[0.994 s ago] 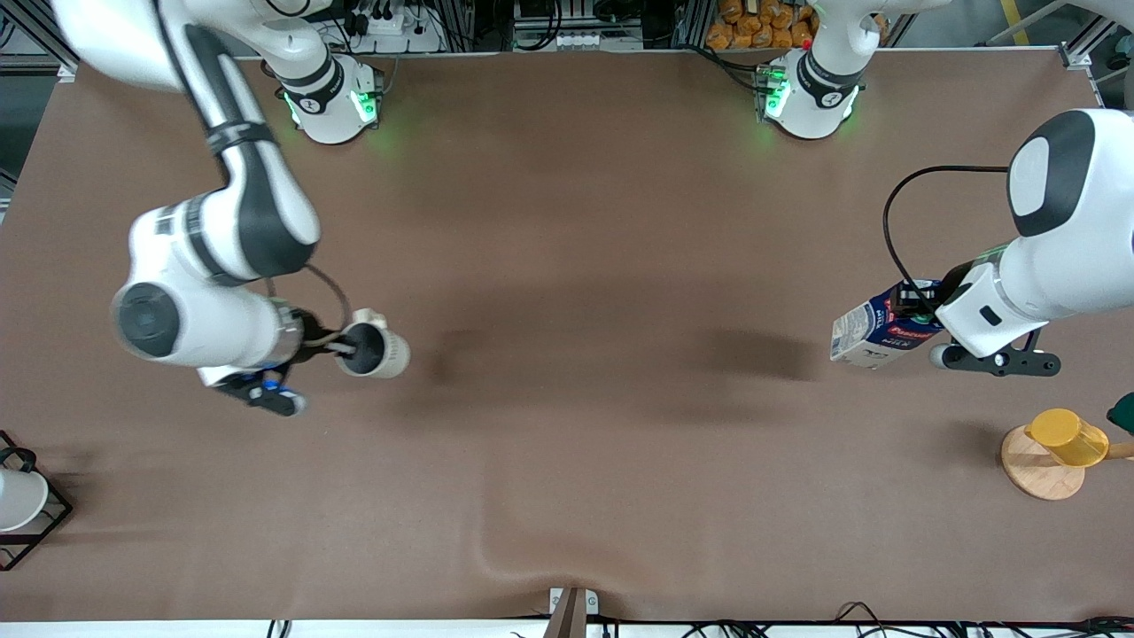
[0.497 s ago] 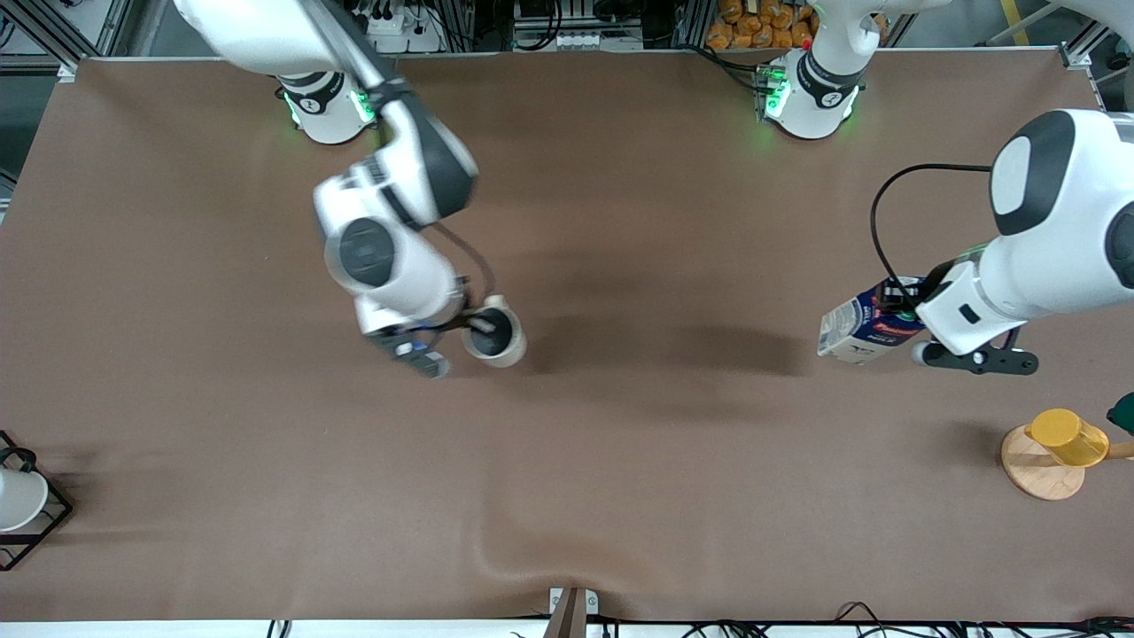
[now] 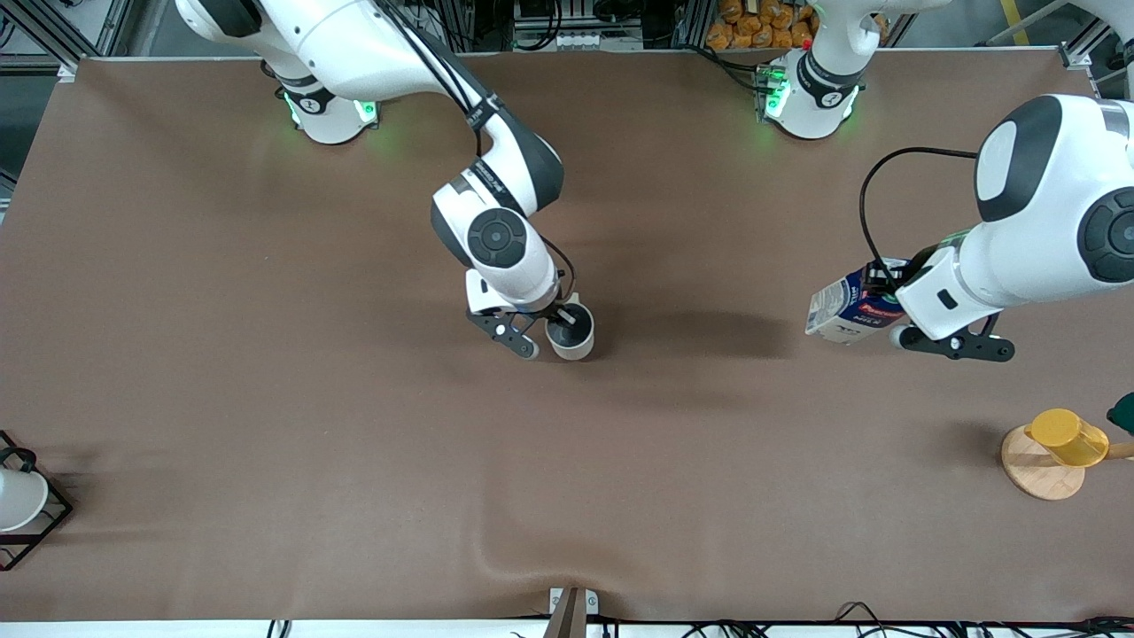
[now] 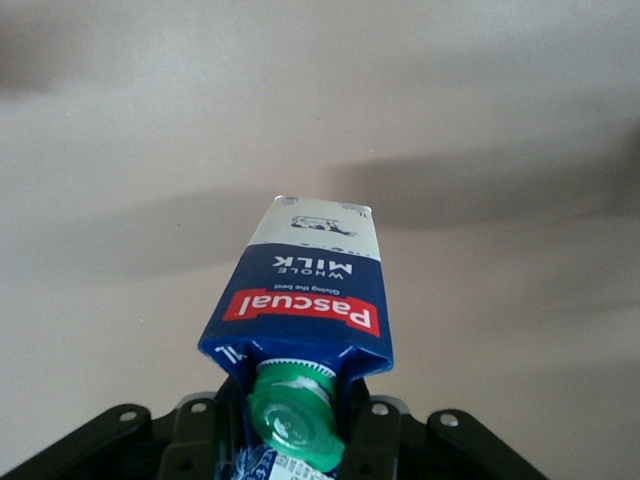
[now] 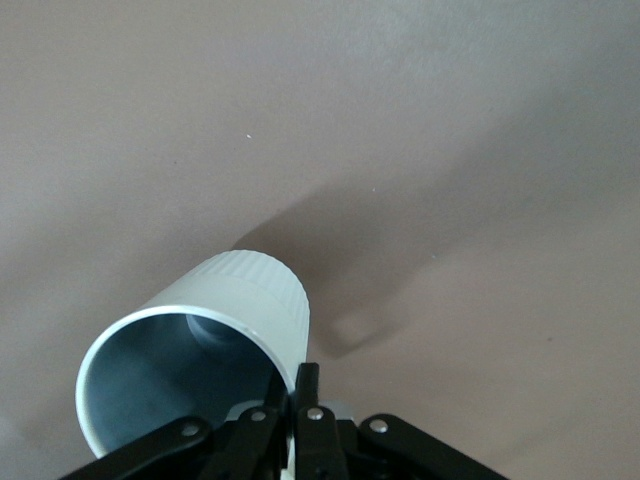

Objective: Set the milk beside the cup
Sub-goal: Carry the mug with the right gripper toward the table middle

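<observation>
1. Since the earlier frames, the small off-white cylindrical cup with a grey inside [image 3: 570,335] has been carried by the right gripper [image 3: 562,315] from the left part of the front view to just left of its centre; the small dark-blue gable-top milk carton with a green round cap, red label band and white lower part [image 3: 843,311] has been shifted slightly up and to the left in that view.
2. The cup's rim is pinched by the jaws of the right gripper [image 5: 300,400], one finger inside the cup [image 5: 190,355] and one outside; whether the cup touches the brown tabletop [image 3: 354,443] cannot be told.
3. The milk carton [image 4: 305,300] is clamped near its capped top by the jaws of the left gripper [image 4: 300,440] and is held tilted above the tabletop, at centre-right of the front view.
4. The left gripper [image 3: 890,288] and the carton are well apart from the cup.
5. A yellow cup [image 3: 1067,436] is seen hanging on a wooden mug stand at lower right, and a white cup in a black wire rack [image 3: 22,505] at lower left.
</observation>
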Available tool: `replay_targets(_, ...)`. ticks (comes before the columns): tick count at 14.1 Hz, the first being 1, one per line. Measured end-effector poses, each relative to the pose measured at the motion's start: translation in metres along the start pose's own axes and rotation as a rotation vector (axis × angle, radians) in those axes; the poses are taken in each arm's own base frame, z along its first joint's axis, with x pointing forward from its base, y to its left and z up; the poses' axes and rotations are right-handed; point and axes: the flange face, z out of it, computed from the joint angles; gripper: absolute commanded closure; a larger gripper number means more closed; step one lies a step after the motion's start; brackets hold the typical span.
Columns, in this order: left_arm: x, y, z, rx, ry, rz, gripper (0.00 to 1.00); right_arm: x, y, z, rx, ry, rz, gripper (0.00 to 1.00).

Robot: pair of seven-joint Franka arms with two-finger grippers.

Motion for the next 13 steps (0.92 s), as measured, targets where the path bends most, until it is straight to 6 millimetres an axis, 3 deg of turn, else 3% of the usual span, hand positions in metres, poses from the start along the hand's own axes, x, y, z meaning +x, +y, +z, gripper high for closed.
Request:
replay_targets(1,0.0,0.003,0.0,0.0,-0.002,0.005,0.87,-0.003,-0.001,0.007,0.001,0.003,0.0,0.97)
replay_targets(2,-0.001,0.007,0.001,0.0,-0.007,0.013,0.87,-0.005,-0.002,0.012,0.001,0.008,-0.003,0.71)
replay_targets(3,-0.003,0.015,0.001,0.0,-0.018,0.027,0.87,-0.006,-0.003,0.014,0.001,0.011,-0.005,0.01)
replay_targets(9,-0.013,0.067,0.001,-0.031,-0.04,0.019,0.87,-0.002,-0.009,-0.001,0.005,0.038,-0.019,0.0)
replay_targets(11,-0.018,0.095,0.003,-0.037,-0.047,-0.014,0.87,0.002,-0.011,-0.022,-0.035,0.027,-0.015,0.0)
replay_targets(13,-0.026,0.14,0.005,-0.031,-0.04,-0.06,0.87,0.01,-0.011,-0.055,-0.071,0.014,-0.003,0.0)
